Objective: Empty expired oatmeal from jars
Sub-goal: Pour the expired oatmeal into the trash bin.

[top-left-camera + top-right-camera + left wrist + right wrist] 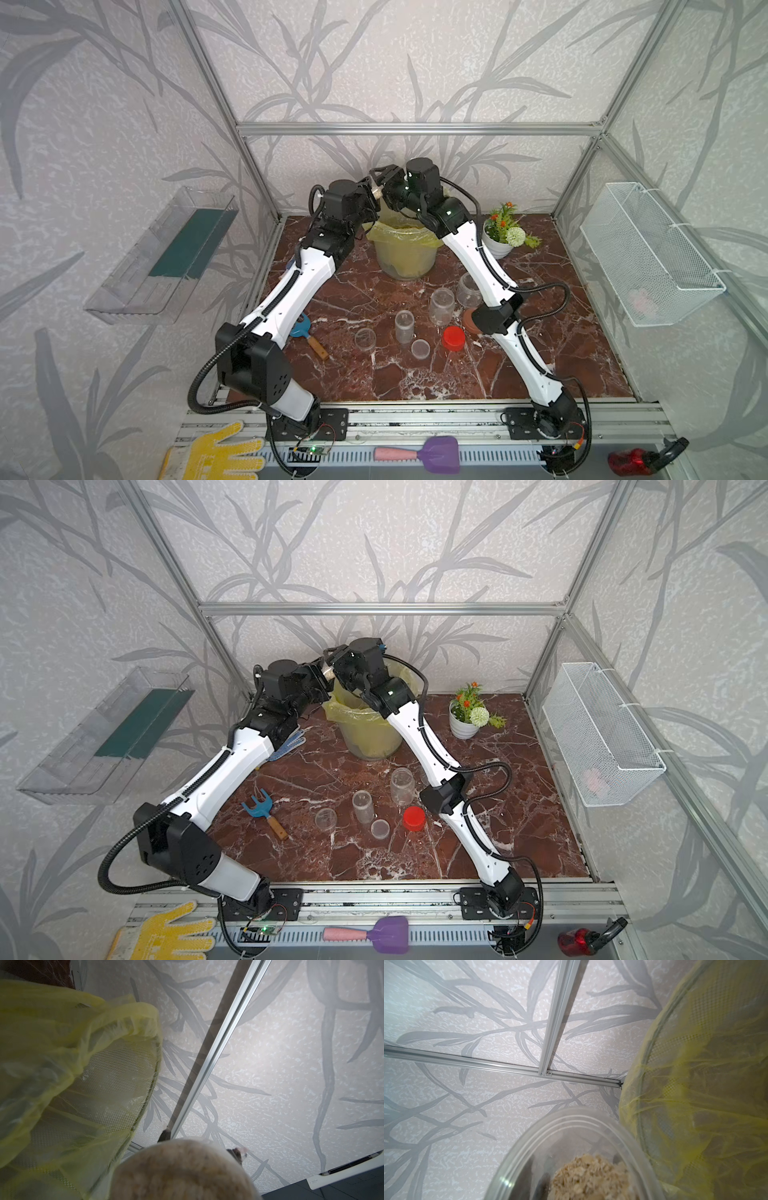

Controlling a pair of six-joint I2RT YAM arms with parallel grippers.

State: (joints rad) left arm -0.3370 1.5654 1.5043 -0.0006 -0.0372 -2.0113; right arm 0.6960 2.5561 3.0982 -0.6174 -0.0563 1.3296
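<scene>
1. Starting with the desk [540, 353], you have a red-brown marble top carrying everything listed below.
2. Your two arms rise from the near rail and meet high over the bin [405, 257], which stands at the back of the desk and is lined with a yellow bag [62, 1053].
3. Your left fingers [371, 194] are closed tight on the held jar [377, 193]. In the left wrist view, dark fingertips [165, 1135] sit either side of its blurred beige round.
4. Your right fingers [383, 179] grip the same jar, closed partway round it. In the right wrist view they show only as dark shapes through the clear wall.
5. The held jar hangs in the air between both sets of fingers, over the bin's left side in both top views. Its mouth looks open, and the oatmeal [591, 1178] is piled inside at the end nearest the left fingers.
6. Mid-desk, a wide jar [441, 305] stands upright without a lid. A second wide jar [468, 289] is just behind it, partly hidden by your right arm. A slim jar [404, 326] stands nearer you, and all three look empty or nearly so.
7. The red lid [453, 337] lies near the slim jar, with a brown lid [469, 319] just beyond it beside your right arm.
8. Two clear lids [365, 338] flank the slim jar.
</scene>
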